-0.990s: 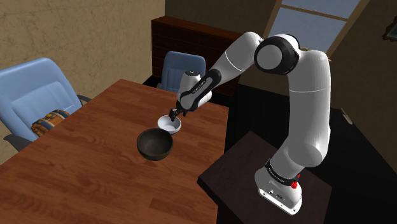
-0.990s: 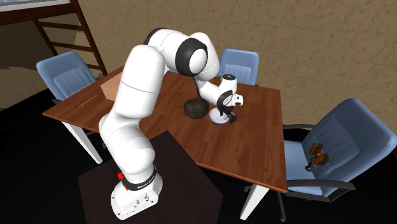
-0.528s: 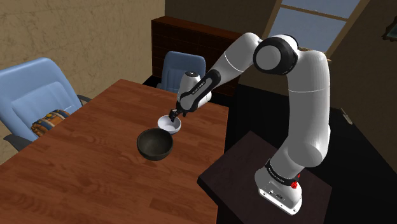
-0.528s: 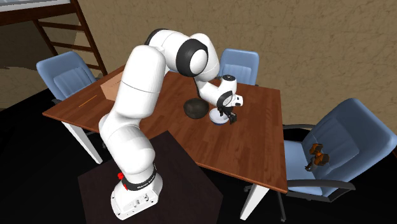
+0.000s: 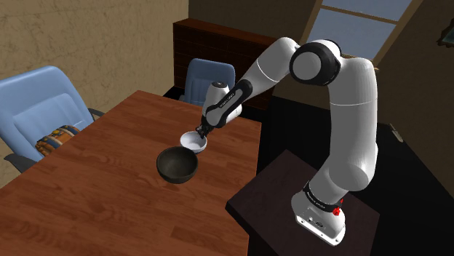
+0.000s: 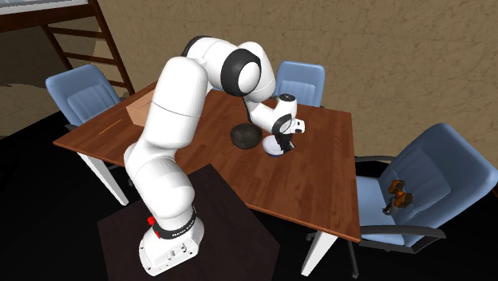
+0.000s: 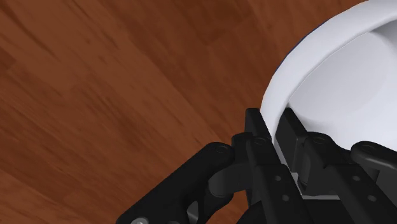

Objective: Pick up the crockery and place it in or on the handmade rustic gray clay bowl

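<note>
Down at the wooden table [image 5: 109, 167], the black gripper [image 7: 273, 127] has its two fingers pinched on the rim of the small white bowl [image 7: 343, 89], one finger outside the wall and one inside. The white bowl is right next to the dark grey clay bowl [image 5: 177, 164], on the side nearer the arm's wrist in the shoulder view. I can't tell whether the white bowl rests on the wood or is just clear of it. The clay bowl stands upright on the table, and blue chairs [image 6: 423, 180] ring it.
</note>
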You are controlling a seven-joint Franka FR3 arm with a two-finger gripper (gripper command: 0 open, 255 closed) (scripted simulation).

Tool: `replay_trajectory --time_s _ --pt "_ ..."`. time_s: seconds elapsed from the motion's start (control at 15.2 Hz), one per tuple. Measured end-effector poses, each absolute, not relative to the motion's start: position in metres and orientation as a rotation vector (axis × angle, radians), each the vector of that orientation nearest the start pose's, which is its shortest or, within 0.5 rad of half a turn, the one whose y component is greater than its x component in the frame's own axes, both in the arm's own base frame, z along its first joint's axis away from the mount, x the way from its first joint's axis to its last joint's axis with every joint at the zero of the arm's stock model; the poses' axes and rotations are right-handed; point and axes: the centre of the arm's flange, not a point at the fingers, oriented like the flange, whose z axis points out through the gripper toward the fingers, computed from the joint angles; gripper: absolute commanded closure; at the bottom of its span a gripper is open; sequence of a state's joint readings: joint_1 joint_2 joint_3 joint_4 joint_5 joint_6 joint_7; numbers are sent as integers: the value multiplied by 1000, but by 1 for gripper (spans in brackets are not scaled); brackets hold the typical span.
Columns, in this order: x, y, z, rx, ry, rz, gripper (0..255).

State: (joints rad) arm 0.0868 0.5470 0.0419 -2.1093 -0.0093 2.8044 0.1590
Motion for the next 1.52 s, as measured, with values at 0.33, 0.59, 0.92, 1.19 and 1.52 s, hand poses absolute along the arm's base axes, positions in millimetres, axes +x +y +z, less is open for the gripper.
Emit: replay_trajectory --time_s 0.33,0.59,0.92,1.19,1.52 --pt "584 76 172 -3095 45 -223 255" --pt "585 77 192 -3095 45 -223 255" --pt "585 77 218 -3095 45 -223 255" --pt "585 76 239 -3095 45 -223 255" --pt "585 76 266 -3095 45 -223 255"
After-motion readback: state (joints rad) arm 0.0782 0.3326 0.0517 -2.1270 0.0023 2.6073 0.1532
